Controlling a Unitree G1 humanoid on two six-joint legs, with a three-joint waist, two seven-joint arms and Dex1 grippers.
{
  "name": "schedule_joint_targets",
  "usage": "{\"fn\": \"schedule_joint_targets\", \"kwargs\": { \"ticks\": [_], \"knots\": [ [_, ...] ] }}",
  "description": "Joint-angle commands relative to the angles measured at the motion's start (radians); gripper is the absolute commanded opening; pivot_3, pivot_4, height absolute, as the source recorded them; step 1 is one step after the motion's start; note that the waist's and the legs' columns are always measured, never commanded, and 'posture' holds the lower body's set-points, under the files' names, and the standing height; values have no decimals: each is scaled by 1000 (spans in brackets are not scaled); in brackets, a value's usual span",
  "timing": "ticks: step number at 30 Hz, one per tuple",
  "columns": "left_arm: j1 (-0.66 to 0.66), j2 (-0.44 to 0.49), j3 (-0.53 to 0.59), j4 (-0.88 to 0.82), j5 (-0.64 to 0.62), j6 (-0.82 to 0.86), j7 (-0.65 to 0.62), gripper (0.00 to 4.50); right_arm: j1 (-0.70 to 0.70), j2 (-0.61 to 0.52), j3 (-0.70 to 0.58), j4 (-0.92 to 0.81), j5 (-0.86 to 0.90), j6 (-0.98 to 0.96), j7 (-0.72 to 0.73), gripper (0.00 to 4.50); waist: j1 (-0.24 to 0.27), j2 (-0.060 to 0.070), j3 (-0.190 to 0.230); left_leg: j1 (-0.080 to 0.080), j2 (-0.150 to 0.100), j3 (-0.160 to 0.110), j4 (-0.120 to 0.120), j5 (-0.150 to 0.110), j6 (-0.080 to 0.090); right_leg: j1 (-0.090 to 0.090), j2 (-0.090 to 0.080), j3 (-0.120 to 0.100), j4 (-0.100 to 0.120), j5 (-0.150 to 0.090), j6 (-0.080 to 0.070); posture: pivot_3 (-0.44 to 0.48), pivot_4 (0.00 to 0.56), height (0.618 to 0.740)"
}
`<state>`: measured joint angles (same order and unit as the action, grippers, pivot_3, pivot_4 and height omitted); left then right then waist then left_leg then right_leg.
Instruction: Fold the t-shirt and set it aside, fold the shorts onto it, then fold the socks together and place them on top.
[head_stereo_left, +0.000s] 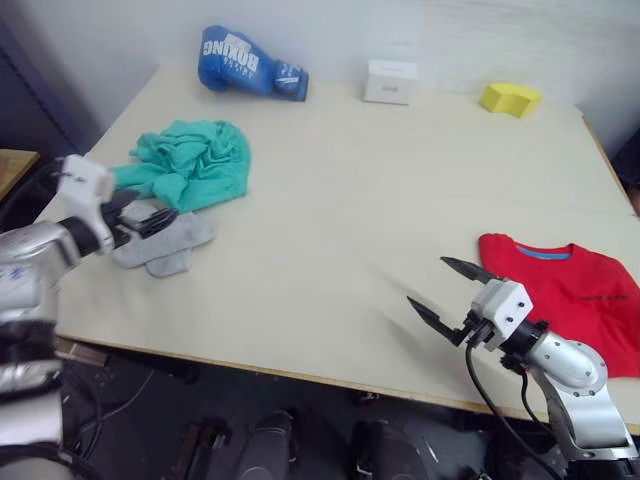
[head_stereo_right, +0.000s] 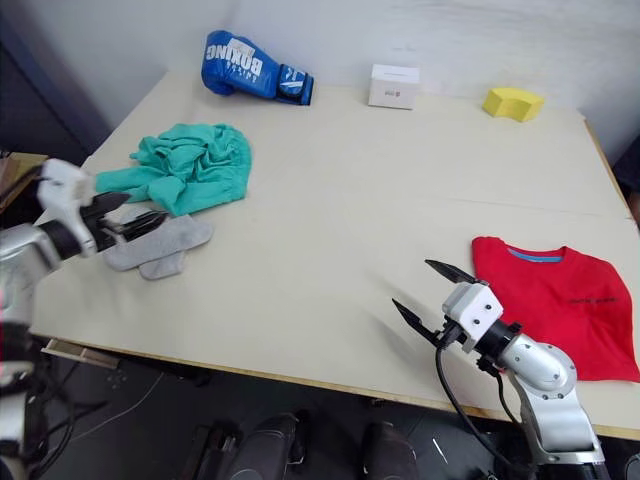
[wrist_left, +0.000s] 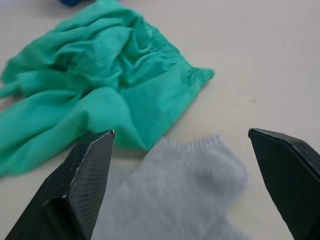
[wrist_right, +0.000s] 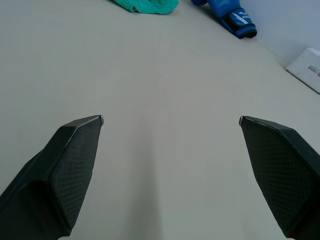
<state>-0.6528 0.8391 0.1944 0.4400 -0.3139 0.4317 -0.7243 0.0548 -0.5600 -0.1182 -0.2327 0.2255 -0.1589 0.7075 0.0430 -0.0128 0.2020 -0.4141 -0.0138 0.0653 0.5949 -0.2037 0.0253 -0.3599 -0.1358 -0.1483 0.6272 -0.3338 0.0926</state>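
The red t-shirt (head_stereo_left: 575, 300) lies flat at the table's right front, neckband toward the far side. The teal shorts (head_stereo_left: 195, 160) sit crumpled at the left. Just in front of them lie the grey socks (head_stereo_left: 165, 245), overlapping each other. My left gripper (head_stereo_left: 160, 220) hovers open at the socks' near-left end, and in the left wrist view its fingers (wrist_left: 85, 175) straddle a sock cuff (wrist_left: 190, 175) with the shorts (wrist_left: 100, 85) beyond. My right gripper (head_stereo_left: 426, 280) stands open over bare table just left of the t-shirt, holding nothing.
A blue boxing glove (head_stereo_left: 250, 65), a white box (head_stereo_left: 390, 82) and a yellow block (head_stereo_left: 511, 98) line the far edge of the beige table (head_stereo_left: 350, 200). The right gripper is close to the table's front edge.
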Motion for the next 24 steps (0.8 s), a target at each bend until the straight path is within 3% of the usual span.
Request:
{"fn": "schedule_joint_targets", "kwargs": {
  "ticks": [1,5,8,10,15,21,22,24],
  "knots": [
    [-249,-51,-192,370,219,-153,-25,4500,0,17,-24,-23,-3,-8,-41,4469,-6,-1,0,0,1,1,0,1,3,0,1,1,1,0,0,0,150,740],
    [-454,-141,-287,731,375,-300,125,4500,31,34,-37,-56,-23,-1,-84,4469,-21,-4,1,-2,2,5,1,2,4,-1,4,3,1,0,0,0,150,740],
    [-497,-167,-288,840,417,-358,221,4314,48,34,-37,-78,-42,-4,-105,4498,-32,-5,2,-2,3,6,1,1,5,-2,4,4,1,0,0,0,150,740],
    [-504,-192,-267,879,421,-384,258,3895,77,36,-40,-115,-60,0,-125,4500,-35,-5,2,-2,3,6,1,1,5,-2,4,5,1,0,0,0,150,740],
    [-515,-234,-186,916,397,-392,338,2280,167,51,-74,-202,-86,23,-184,4500,-28,-7,2,-1,4,5,4,0,5,-3,2,13,1,0,0,0,150,740],
    [-516,-253,-126,923,396,-408,335,269,274,75,-117,-286,-107,42,-236,4500,-20,-7,2,-3,8,6,9,-4,0,-5,3,15,1,2,0,0,150,740],
    [-517,-256,-111,923,390,-411,340,34,286,79,-122,-297,-108,46,-242,4500,-20,-8,2,-6,8,7,10,-3,2,-7,4,15,2,2,0,0,150,740],
    [-520,-264,-79,921,374,-431,324,34,302,83,-128,-310,-108,52,-251,4500,-18,-8,2,-9,8,8,12,-3,3,-11,4,16,4,2,0,0,150,740]
  ]
}}
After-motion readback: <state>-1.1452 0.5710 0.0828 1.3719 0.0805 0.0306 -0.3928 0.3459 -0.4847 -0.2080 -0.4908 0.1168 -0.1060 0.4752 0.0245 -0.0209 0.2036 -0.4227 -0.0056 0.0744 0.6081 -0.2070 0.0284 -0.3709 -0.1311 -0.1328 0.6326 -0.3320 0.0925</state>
